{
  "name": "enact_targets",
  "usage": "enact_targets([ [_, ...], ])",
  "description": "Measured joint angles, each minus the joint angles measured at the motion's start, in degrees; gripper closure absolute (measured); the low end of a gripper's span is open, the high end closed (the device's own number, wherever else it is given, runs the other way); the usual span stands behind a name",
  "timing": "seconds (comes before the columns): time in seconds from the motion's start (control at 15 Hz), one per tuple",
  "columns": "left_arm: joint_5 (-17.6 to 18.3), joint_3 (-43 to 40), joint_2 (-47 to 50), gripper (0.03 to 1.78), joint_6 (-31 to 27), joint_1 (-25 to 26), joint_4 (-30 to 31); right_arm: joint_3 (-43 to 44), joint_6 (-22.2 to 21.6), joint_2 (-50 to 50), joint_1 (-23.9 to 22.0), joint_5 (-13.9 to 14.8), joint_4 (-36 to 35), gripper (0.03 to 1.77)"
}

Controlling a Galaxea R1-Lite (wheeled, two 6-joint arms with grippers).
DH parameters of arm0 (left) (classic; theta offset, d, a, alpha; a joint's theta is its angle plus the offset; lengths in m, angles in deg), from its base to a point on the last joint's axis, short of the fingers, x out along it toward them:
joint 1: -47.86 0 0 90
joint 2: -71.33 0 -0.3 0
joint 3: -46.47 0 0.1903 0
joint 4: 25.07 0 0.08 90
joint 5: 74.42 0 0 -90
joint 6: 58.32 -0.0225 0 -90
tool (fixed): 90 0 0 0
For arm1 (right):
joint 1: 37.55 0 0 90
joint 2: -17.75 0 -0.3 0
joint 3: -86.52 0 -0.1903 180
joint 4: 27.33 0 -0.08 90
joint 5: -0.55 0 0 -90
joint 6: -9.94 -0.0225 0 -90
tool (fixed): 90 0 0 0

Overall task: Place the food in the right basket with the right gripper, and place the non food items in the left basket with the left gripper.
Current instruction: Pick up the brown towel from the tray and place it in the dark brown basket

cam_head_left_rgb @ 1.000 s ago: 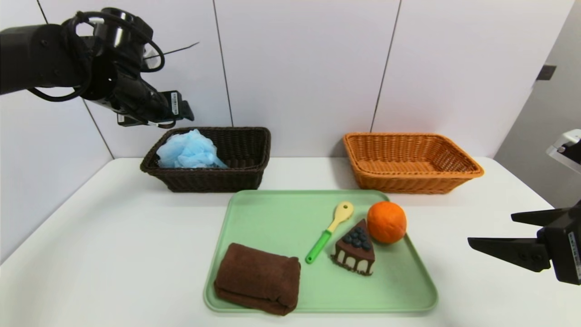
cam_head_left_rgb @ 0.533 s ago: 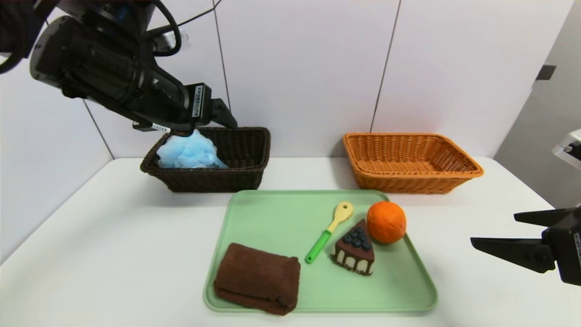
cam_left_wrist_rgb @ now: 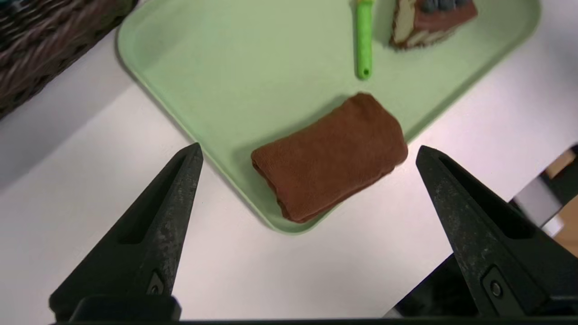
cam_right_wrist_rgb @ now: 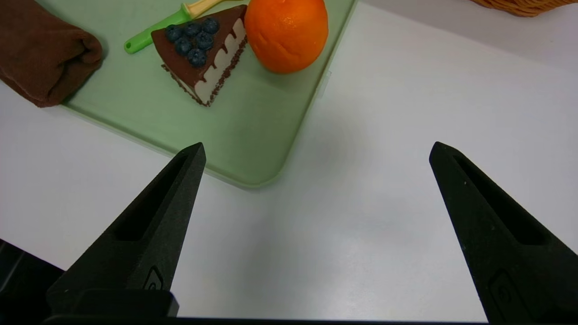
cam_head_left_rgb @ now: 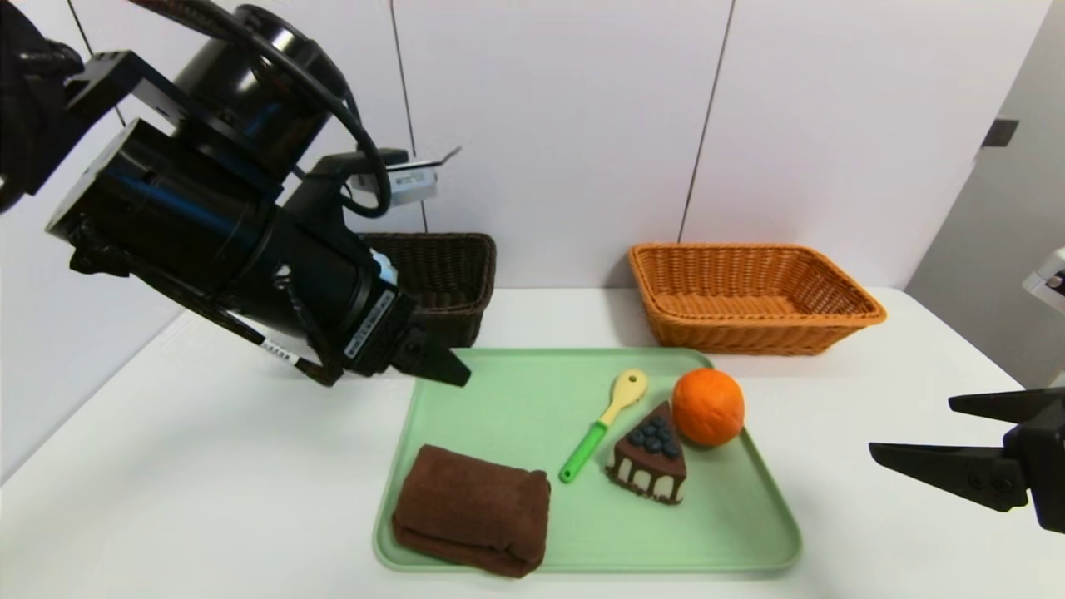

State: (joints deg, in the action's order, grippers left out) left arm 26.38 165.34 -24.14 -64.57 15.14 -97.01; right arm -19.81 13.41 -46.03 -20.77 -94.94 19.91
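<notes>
Up top, the head view alone shows both baskets: the dark left basket half hidden behind the left arm, the orange-tan right basket bare on the white table. The left wrist view shows the left gripper spread wide with nothing in it, angled down over the tray's near-left corner, framing the brown towel below. On the green tray lie towel, spoon, cake wedge and orange, orange just beside cake. Out at the right edge, the right gripper hangs over bare table, fingers wide apart, holding nothing, pointing toward the tray.
</notes>
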Motion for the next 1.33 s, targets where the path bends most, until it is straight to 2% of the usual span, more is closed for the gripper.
enact_targets([
  [0.13, 2.5, -2.4, 0.2, 0.13, -9.1, -0.3, 0.3, -0.2, 0.0, 0.1, 0.0, -0.1, 0.0, 0.09],
  [0.33, 3.6, -5.0, -0.9, 0.12, -21.9, -0.5, 0.3, -0.9, 0.0, 0.1, 0.0, -0.1, 0.0, 0.09],
  [0.6, 4.2, -8.9, -3.1, 0.12, -34.0, -1.4, 0.4, -1.8, -0.1, 0.1, 0.0, -0.1, -0.1, 0.09],
  [0.73, 6.0, -10.4, -4.3, 0.12, -35.5, -3.0, 0.4, -2.0, -0.1, -0.1, 0.0, -0.1, -0.1, 0.09],
  [1.0, 6.4, -11.2, -7.0, 0.12, -35.6, -5.4, 2.2, -2.1, -0.1, -0.3, 0.0, -0.1, -0.1, 0.09],
  [1.33, 6.3, -13.9, -10.0, 0.12, -35.8, -5.7, 9.0, -2.3, -0.1, -0.3, -0.4, -0.1, -0.1, 0.09],
])
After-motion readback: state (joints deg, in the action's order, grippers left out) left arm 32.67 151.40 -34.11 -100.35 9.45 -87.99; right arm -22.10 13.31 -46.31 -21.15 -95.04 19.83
